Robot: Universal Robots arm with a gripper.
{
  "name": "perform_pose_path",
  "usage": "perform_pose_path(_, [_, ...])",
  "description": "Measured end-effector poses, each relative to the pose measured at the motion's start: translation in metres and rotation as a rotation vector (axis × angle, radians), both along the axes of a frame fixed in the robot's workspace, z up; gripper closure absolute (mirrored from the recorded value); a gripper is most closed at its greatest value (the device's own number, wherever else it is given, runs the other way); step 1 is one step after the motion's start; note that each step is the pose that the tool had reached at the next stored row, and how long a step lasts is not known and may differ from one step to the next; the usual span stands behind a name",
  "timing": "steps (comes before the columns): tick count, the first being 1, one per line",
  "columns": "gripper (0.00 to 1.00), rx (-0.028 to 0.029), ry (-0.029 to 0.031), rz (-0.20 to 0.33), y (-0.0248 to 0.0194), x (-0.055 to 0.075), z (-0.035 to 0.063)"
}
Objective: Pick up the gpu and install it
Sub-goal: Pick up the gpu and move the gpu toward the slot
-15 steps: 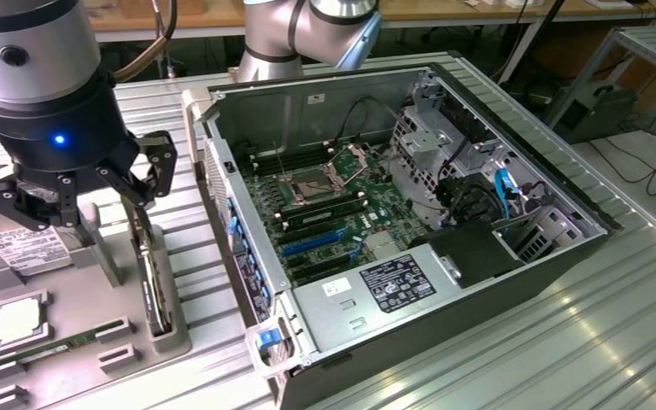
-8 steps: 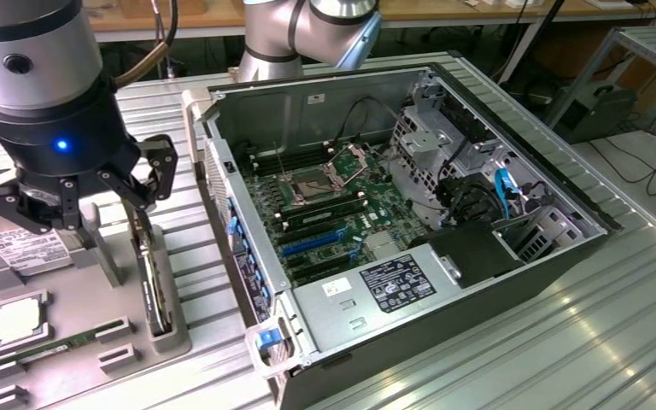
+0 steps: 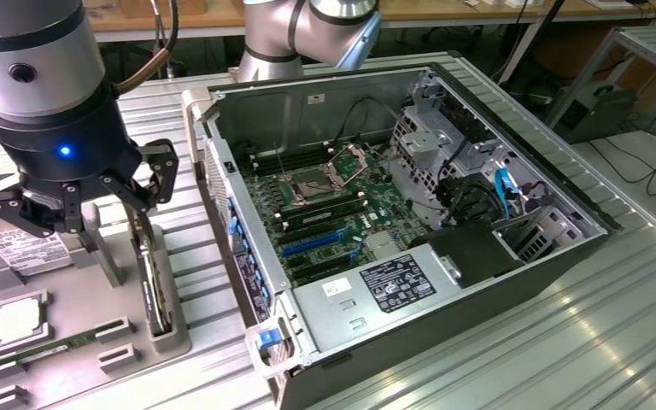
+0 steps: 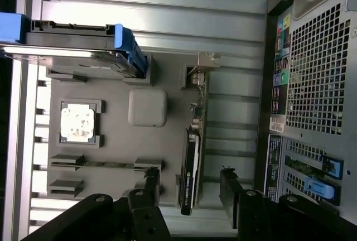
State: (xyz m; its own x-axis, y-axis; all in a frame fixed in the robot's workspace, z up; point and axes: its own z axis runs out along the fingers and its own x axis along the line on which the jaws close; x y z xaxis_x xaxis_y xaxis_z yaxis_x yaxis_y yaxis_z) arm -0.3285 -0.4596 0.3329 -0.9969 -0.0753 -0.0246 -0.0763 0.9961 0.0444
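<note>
**Black two-finger gripper (image 3: 89, 213) open above the holder, near left in the exterior view.**

The jaws stand spread wide and grip nothing. In the wrist view the two black fingers (image 4: 148, 188) sit one on either side of the gpu (image 3: 151, 286), a thin flat black card with a silver end bracket, and are apart from it. The gpu stands on edge in a slot at the right side of the grey moulded holder tray (image 3: 89, 359). A silver white-labelled hard drive (image 3: 9, 243), a square silver processor chip (image 3: 14, 318) and a narrow green memory stick (image 3: 43, 348) occupy other recesses to the left. Just right of the tray, the open black computer case (image 3: 556, 248) lies on the ribbed metal table (image 3: 511, 342) and exposes its green motherboard (image 3: 340, 213).
</note>
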Motion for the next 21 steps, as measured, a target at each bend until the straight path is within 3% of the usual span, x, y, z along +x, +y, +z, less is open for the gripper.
perform_pose_path(21, [0.44,0.0002,-0.0001,-0.014,-0.002,0.001,-0.0163])
